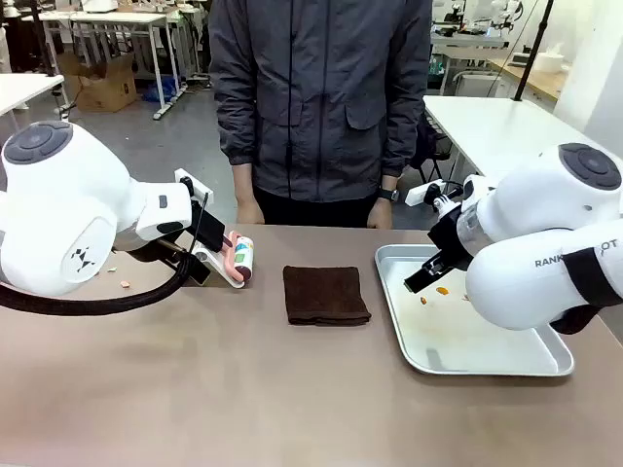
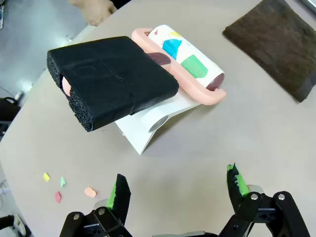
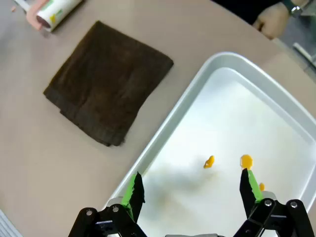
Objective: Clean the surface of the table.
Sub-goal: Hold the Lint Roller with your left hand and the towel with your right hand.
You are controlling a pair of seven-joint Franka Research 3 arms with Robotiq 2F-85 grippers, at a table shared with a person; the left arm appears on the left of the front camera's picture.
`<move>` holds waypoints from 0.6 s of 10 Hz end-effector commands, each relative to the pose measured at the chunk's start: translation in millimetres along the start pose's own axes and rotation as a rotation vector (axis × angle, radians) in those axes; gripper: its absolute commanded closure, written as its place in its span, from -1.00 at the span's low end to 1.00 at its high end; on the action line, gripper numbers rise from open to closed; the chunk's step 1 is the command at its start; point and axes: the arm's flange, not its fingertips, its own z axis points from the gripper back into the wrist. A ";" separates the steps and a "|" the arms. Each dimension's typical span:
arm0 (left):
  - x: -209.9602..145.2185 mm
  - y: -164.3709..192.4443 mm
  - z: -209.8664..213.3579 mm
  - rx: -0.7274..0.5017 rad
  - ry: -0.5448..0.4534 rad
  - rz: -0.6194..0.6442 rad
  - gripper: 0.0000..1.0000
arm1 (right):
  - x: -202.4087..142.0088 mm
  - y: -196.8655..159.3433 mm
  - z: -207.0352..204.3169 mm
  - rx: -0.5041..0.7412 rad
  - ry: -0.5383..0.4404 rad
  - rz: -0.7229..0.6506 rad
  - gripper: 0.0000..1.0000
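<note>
A brownish counter (image 1: 195, 389) spans the front view. Its near half lies bare, leaving open room between the two arms. A person (image 1: 321, 97) stands at the far edge with hands (image 1: 250, 210) touching it.

At the left, a lint roller (image 2: 190, 59) with coloured flecks on its paper leans on a white stand (image 2: 148, 126), and a black foam block (image 2: 111, 79) wraps its pink handle. The left gripper (image 2: 177, 185) hovers just short of the stand, fingers spread wide and holding nothing. A few small paper scraps (image 2: 61, 185) lie on the counter beside it.

A folded dark brown cloth (image 1: 326, 294) lies flat in the middle, between the roller and a shiny metal tray (image 1: 487, 365) at the right. The tray sits near the counter's right edge and holds a few orange bits (image 3: 245, 161). The right gripper (image 3: 192, 190) hangs over the tray, jaws wide apart and empty.
</note>
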 end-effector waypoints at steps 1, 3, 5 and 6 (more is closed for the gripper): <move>0.0 0.0 0.1 0.000 0.000 0.000 -1.00 | 0.0 0.0 0.0 0.000 0.000 0.000 -1.00; 0.0 0.0 0.1 0.000 0.000 0.000 -1.00 | 0.0 0.0 0.0 0.000 0.000 0.000 -1.00; 0.0 0.0 0.1 0.000 0.000 0.000 -1.00 | 0.0 0.0 0.0 0.000 0.000 0.000 -1.00; 0.0 0.0 0.1 0.000 0.000 0.000 -1.00 | 0.0 0.0 0.0 0.000 0.000 0.000 -1.00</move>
